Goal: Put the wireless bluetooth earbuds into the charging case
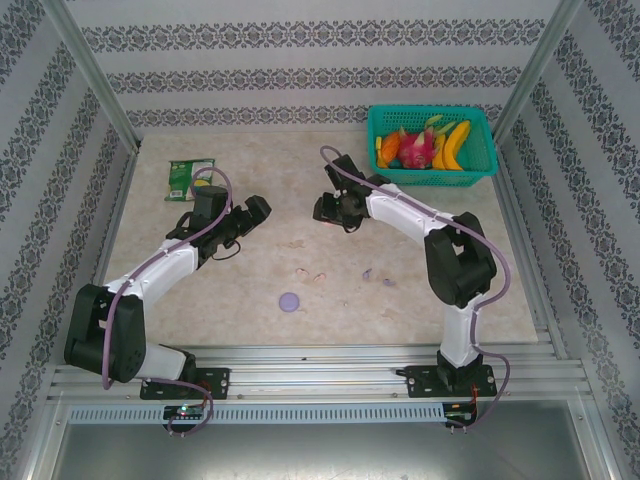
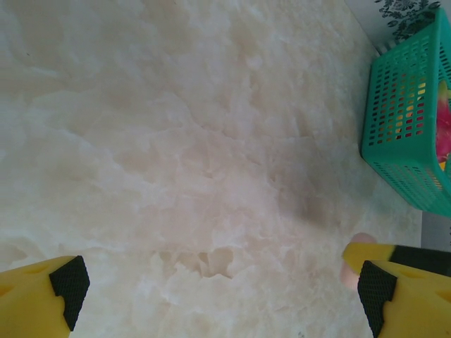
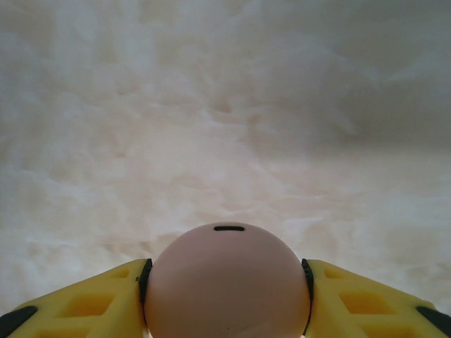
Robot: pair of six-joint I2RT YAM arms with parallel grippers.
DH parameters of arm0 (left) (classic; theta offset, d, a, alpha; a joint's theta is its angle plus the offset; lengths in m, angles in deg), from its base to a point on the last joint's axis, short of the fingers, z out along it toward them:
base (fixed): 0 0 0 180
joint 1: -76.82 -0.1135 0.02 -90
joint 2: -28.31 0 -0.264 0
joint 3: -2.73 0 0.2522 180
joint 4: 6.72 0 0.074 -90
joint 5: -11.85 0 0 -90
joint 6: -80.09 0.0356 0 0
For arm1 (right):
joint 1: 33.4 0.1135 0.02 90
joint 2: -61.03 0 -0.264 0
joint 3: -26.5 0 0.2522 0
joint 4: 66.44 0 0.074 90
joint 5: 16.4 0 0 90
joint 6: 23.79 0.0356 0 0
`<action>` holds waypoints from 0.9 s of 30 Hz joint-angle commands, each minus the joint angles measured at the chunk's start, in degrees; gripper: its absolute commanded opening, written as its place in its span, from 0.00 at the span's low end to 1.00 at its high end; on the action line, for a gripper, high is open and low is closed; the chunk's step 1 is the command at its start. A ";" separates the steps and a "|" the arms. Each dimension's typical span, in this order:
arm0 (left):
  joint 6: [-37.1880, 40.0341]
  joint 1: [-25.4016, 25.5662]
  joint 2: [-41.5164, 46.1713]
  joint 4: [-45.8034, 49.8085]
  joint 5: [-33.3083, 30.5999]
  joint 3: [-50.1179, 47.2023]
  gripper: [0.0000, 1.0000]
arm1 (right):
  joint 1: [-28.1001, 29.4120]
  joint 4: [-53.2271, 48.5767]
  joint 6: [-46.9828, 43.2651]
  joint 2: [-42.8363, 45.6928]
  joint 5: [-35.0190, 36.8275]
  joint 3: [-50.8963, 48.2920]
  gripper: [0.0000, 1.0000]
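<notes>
Right claw (image 3: 225,276) clamped on round pale pink dome-like case (image 3: 227,250), well beyond flat round purple case (image 1: 290,301). Left claw (image 2: 222,285) wide apart, empty. Tiny pale pink earbuds (image 1: 303,273) just beyond purple case, pale purple earbuds (image 1: 367,272) to its right; all lie toward it from both claws.

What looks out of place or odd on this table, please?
Nothing looks damaged. Tiny pale earbuds lie scattered loose at mid-table, outside any case, beside a purple round case. The right pincer grips a pink case. The fruit basket and green packet at the far edge seem unrelated.
</notes>
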 commanded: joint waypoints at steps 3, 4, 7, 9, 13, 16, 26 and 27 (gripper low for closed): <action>0.41 0.71 -0.64 1.08 -1.49 2.13 1.00 | 0.22 -4.80 -6.47 -1.36 4.86 -2.63 0.42; 0.32 0.78 -0.91 1.08 -1.40 2.18 1.00 | 0.31 -5.32 -6.78 -1.59 5.46 -3.01 0.41; 0.06 0.74 -1.61 0.84 -0.97 2.43 1.00 | 0.60 -6.26 -6.97 -2.50 6.22 -3.87 0.42; -0.24 0.70 -1.99 0.39 -0.88 2.51 1.00 | 0.90 -6.35 -6.80 -2.78 6.47 -4.50 0.42; -0.47 0.74 -2.53 0.23 -0.22 2.67 1.00 | 1.37 -6.15 -6.11 -3.30 6.45 -5.39 0.42; -0.43 0.70 -2.48 0.53 -0.12 2.77 1.00 | 1.63 -5.84 -5.58 -3.56 6.08 -5.70 0.45; -0.12 0.74 -1.35 0.82 -0.14 2.17 1.00 | 3.37 -5.39 -3.85 -3.57 5.13 -6.22 0.71; -0.19 0.77 -1.36 0.75 -0.10 2.12 1.00 | 3.62 -5.24 -3.59 -3.57 4.79 -6.23 0.72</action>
